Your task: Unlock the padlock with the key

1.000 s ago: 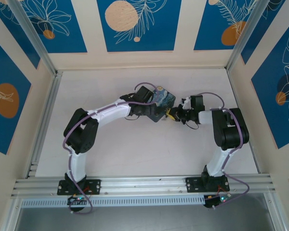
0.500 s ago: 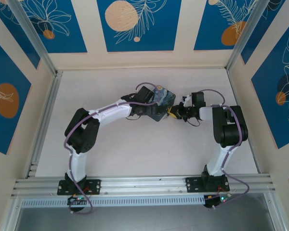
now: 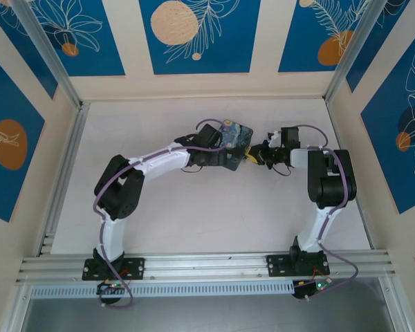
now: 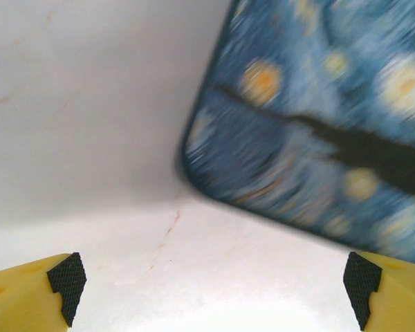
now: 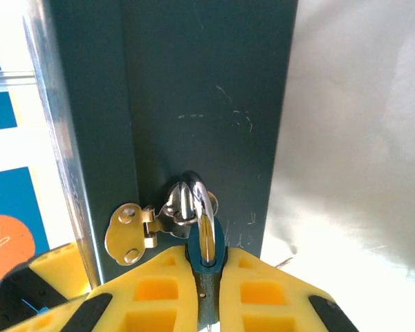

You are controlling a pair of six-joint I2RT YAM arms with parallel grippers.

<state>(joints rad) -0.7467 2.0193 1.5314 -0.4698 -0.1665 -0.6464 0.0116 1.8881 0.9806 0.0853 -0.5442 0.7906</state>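
Teal metal is pinched between the yellow fingers [image 5: 263, 294] of the right gripper [image 5: 207, 271]. The padlock [image 5: 214, 243] is squeezed tight there. Its silvery shackle [image 5: 202, 207] rises just beyond the fingertips and passes through the latch [image 5: 135, 232] on the dark side of the box [image 5: 207, 90]. The lock's lower end is buried between the fingers, so I cannot tell whether the key is in it.

The left gripper [image 4: 214, 285] stands wide apart with nothing between its fingers [image 4: 66, 282]. The painted face of the box lies just ahead of them and off to the right, on the pale table [image 4: 76, 104].

To my eye the job is at the stage of steadying the lock. The unlocking itself is not yet done, since the shackle looks seated in the body. Next the key has to be brought to the keyhole, probably by the left gripper. That likely means the right gripper must turn or shift its hold so the buried end is exposed. It is a fiddly move with a very small target.
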